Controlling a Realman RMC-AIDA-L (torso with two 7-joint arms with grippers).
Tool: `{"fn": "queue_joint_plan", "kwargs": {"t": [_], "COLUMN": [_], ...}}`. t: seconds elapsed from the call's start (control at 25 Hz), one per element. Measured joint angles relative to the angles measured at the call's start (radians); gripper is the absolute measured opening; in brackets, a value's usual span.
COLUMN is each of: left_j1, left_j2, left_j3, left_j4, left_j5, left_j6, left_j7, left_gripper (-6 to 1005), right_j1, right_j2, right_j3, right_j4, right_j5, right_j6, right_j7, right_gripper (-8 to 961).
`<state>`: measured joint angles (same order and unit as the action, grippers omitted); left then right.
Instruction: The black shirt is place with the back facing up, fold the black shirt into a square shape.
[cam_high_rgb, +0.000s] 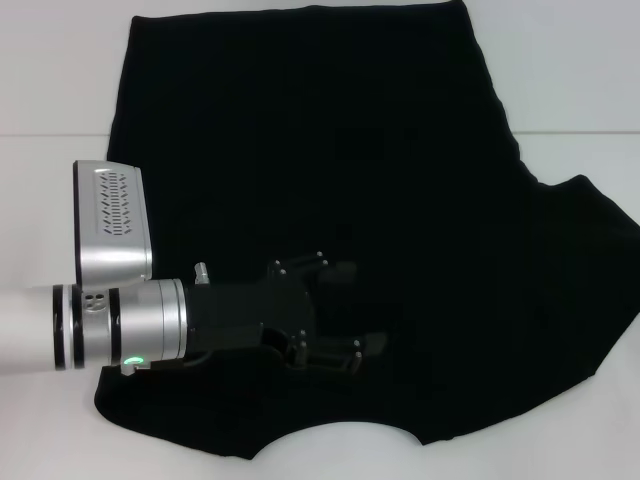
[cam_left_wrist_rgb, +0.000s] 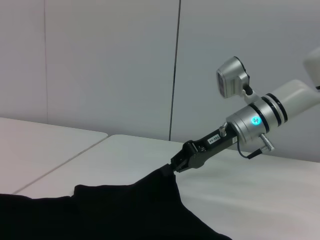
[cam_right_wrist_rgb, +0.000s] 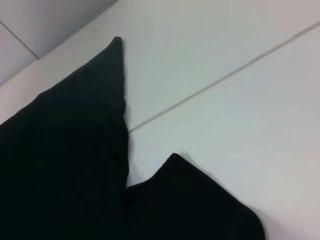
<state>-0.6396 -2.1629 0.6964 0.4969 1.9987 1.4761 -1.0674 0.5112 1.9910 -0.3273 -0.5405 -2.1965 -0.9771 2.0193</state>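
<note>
black shirt (cam_high_rgb: 400, 200), matte soft fabric, curved neckline

Head overhead, wrists low, sharing shirt (cam_high_rgb: 330, 200)

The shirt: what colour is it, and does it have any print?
Plain black, no print; the head view shows the shirt best.

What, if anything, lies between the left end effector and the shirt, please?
Nothing visible does. In the head view the left end effector is directly over the near part of the shirt, with only fabric below it. The right end effector meets a raised shirt edge.
</note>
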Motion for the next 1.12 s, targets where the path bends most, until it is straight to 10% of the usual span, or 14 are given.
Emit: {"fn": "queue_joint_plan", "kwargs": {"t": [0.52, 1.12], "left_j1": [-0.001, 0.000], "left_j2": [-0.001, -0.002], "left_j3": [0.000, 0.000], "left_j4": [0.000, -0.002], "left_j5": [0.000, 0.000], "left_j6": [0.001, -0.002], "left_j7": [-0.002, -0.014], "left_gripper": [948, 948], "right_j1": [0.113, 0.212], "right_j2": [0.024, 0.057], "right_j3": [-0.018, -0.282], "right_j4": [0.006, 0.013], "right_j5": [0.001, -0.006], "right_j6": [-0.183, -0.175], "right_j7": [-0.053, 0.056], "right_gripper": [21, 24]}}
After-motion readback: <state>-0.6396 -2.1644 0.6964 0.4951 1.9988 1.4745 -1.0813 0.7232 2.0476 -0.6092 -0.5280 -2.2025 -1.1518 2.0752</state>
